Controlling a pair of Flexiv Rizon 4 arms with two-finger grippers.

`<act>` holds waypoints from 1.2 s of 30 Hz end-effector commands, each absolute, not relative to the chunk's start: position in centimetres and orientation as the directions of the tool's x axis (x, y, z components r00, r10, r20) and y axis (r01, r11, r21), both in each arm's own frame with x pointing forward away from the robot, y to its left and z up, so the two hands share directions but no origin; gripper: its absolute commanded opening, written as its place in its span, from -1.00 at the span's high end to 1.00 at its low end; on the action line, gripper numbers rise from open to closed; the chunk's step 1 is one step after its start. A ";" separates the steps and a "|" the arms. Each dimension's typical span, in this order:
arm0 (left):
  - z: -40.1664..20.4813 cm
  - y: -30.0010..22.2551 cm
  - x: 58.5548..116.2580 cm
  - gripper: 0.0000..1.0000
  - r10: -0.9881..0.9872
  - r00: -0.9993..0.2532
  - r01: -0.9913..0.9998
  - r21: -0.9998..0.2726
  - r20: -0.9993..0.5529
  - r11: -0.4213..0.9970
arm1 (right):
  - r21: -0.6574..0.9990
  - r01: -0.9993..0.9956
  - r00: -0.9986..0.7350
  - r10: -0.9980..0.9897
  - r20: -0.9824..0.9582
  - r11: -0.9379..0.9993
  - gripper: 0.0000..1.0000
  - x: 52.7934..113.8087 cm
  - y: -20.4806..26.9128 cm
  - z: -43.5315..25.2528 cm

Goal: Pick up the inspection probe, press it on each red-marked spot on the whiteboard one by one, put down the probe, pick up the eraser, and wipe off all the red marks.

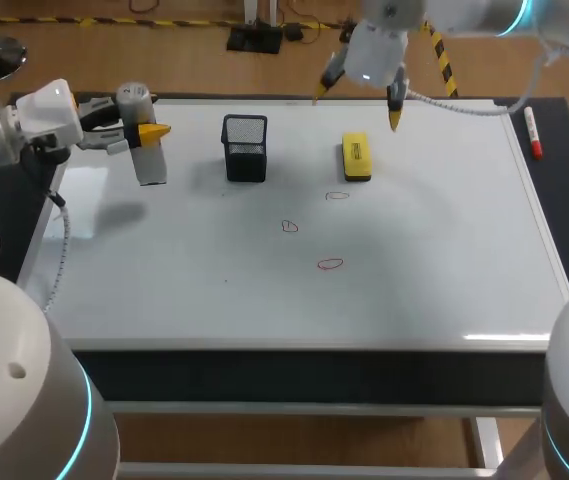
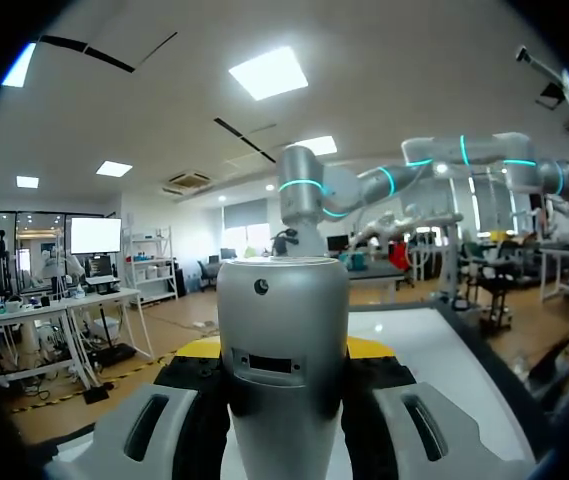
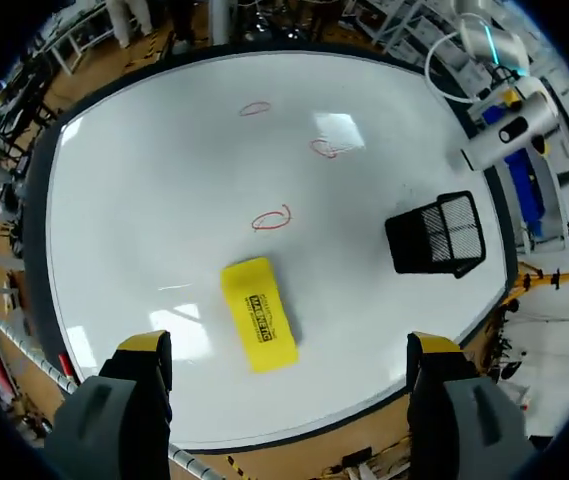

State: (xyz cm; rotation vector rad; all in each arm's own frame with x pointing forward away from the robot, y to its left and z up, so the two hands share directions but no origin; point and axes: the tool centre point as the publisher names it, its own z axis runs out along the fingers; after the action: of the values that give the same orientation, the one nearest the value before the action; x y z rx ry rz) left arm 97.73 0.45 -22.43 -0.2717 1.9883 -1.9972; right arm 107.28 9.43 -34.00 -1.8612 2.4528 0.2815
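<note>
Left end effector (image 2: 286,348) clamped on the inspection probe (image 1: 149,160), a silver cylinder held over the far left part of the whiteboard (image 1: 434,260), beside the black mesh holder (image 1: 245,148) and not touching it. Right end effector (image 1: 357,107) has its fingers wide apart and empty, hovering above the yellow eraser (image 1: 356,157), which lies flat on the board. Three red marks (image 1: 331,264) sit near mid-board, unerased. A red marker (image 1: 532,132) lies just past the board's right edge.

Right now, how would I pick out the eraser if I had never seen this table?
Look at the big whiteboard, toward its far edge. To the right of the black mesh basket in the head view lies the eraser. It is the only flat yellow block on the board.
</note>
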 end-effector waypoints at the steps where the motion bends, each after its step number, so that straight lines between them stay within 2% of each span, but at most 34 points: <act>1: -22.5 0.5 97.8 1.00 -0.345 -0.935 0.088 -0.996 -0.085 0.007 | 0.136 -0.970 -0.197 -0.980 0.040 0.201 -1.00 107.7 9.2 -34.9; 10: -22.5 0.5 97.8 1.00 -0.345 -0.935 0.088 -0.996 -0.085 0.007 | 0.128 -0.972 -0.193 -0.980 0.046 0.197 -1.00 107.2 8.6 -36.8; 16: -22.5 0.5 97.8 1.00 -0.345 -0.935 0.088 -0.996 -0.085 0.007 | 0.126 -0.977 -0.176 -0.984 -0.017 0.172 -1.00 106.5 8.3 -38.1; 36: -22.5 0.5 97.8 1.00 -0.345 -0.935 0.088 -0.996 -0.085 0.007 | 0.130 -0.977 -0.171 -0.985 0.013 0.171 -1.00 106.4 7.9 -40.3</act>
State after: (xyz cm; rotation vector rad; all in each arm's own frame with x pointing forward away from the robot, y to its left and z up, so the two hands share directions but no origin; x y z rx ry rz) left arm 97.73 0.44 -22.43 -0.2717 1.9886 -1.9970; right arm 106.30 7.70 -40.37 -2.0681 2.4710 0.1576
